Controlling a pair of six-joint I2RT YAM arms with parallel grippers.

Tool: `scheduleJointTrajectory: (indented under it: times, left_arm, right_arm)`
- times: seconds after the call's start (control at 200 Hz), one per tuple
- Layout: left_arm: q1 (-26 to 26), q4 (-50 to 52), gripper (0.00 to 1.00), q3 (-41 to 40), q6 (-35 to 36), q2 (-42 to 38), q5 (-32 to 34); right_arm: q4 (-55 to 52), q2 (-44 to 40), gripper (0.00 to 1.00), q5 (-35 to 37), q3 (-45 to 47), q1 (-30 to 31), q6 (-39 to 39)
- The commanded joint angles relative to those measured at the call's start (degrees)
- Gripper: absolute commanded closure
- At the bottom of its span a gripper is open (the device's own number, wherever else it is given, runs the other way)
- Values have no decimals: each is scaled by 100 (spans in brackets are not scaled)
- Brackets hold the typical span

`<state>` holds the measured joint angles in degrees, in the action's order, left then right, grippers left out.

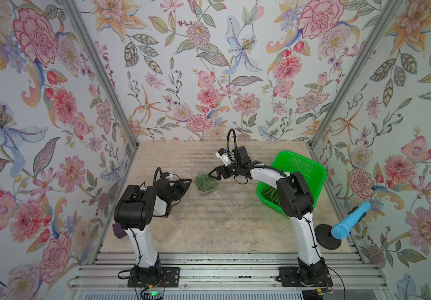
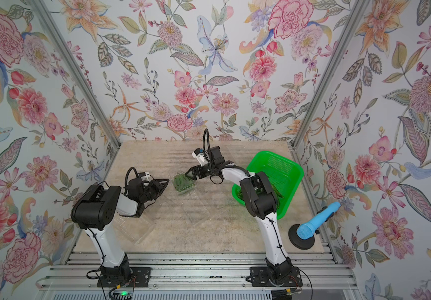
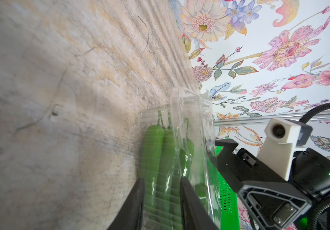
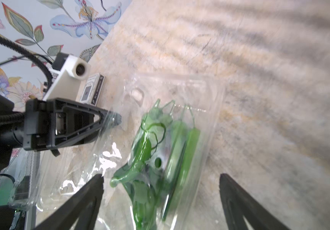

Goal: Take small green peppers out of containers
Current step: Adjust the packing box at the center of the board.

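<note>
Two robot arms meet over one clear plastic container (image 1: pixel 209 191) near the middle of the table (image 1: pixel 217 228). From the left, the left gripper (image 1: pixel 188 181) reaches in low, its jaws narrow and pinched on the container's thin clear plastic, apparently steadying it. The container appears open, with several small green peppers (image 1: pixel 203 181) packed inside. Just above them hangs the right gripper (image 4: pixel 161 176), jaws spread wide and empty, one finger to either side of the peppers. Further right stands a green basket (image 1: pixel 310 166), with other peppers (image 1: pixel 270 195) lying in it. The step in hand looks like picking from the held container; next, the right gripper would need to lower, close on a pepper and lift it clear
</note>
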<state>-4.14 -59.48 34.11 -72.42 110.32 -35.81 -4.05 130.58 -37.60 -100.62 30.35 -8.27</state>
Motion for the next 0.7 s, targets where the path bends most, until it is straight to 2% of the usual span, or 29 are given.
scheduleJointTrajectory:
  times: [0.0,0.115,0.265,0.696]
  left_arm:
    - [-9,-24,67,-45,106,-119,-37]
    - [-8,-144,67,-27,71,-64,-66]
    - [0,-105,67,-18,75,-125,-66]
    - [17,-385,67,-15,-61,19,-144]
  right_arm:
    - [-128,328,8,1,-706,-10,142]
    - [-456,756,11,-76,-1352,14,150]
    - [-571,1066,13,20,-1715,75,125]
    - [-617,1303,17,-36,-1685,209,89]
